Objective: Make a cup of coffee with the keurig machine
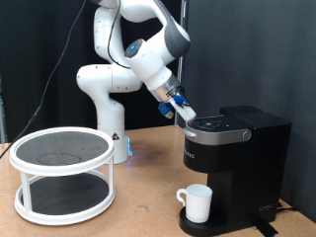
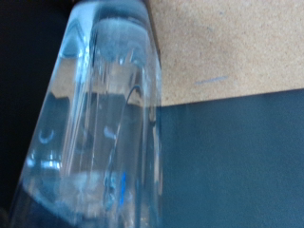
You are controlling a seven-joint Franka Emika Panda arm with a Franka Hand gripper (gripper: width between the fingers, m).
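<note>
The black keurig machine (image 1: 239, 158) stands at the exterior view's right with its lid down. The small white cup (image 1: 197, 202) stands on its low drip tray, under the spout. My gripper (image 1: 184, 109) reaches down from the upper left, and its tips are hidden behind the machine's top. Its fingers are open. In the wrist view the machine's clear water tank fills the left half of the frame, blurred, over a dark surface (image 2: 237, 161) and tan tabletop (image 2: 228, 38).
A white two-tier round rack (image 1: 61, 173) stands on the wooden table (image 1: 143, 212) at the exterior view's left. The robot's white base (image 1: 107, 99) stands behind it. A black curtain hangs at the back.
</note>
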